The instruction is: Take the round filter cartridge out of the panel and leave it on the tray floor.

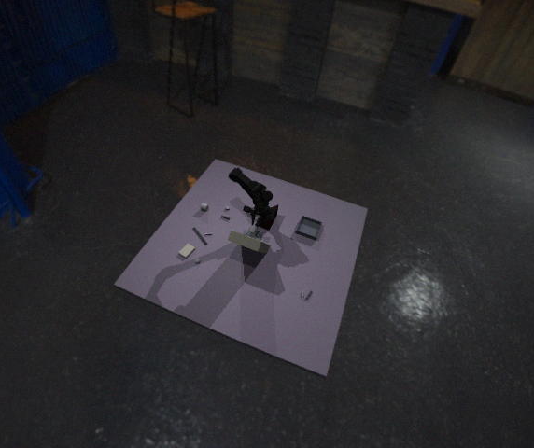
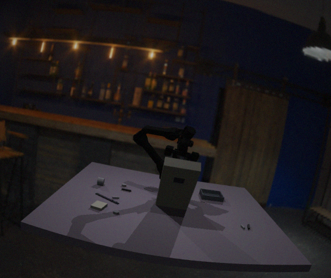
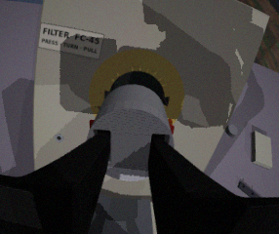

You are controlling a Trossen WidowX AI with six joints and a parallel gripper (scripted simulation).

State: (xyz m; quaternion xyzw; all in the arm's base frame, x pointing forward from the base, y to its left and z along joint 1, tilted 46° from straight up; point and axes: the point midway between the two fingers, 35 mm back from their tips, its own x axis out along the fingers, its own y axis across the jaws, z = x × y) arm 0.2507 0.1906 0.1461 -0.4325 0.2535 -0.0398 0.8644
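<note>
Standing clear of its yellow-ringed socket (image 3: 100, 85) at the wrist view's centre, the grey filter cartridge (image 3: 134, 117) is clamped between the dark fingers of the gripper (image 3: 131, 156); the service panel (image 3: 198, 46) fills the frame behind; the tray (image 1: 308, 228) lies well apart, right of centre in the top view.

1. We see the service panel (image 2: 176, 188) standing tall mid-table, blocking passage across the centre.
2. The gripper (image 3: 130, 146), clamped on the filter cartridge (image 3: 132, 113), hangs in front of the panel's socket face.
3. Toward the right edge, bare surface lies between panel and tray (image 2: 211, 194).
4. Small loose parts (image 2: 107, 198) clutter the left side.
</note>
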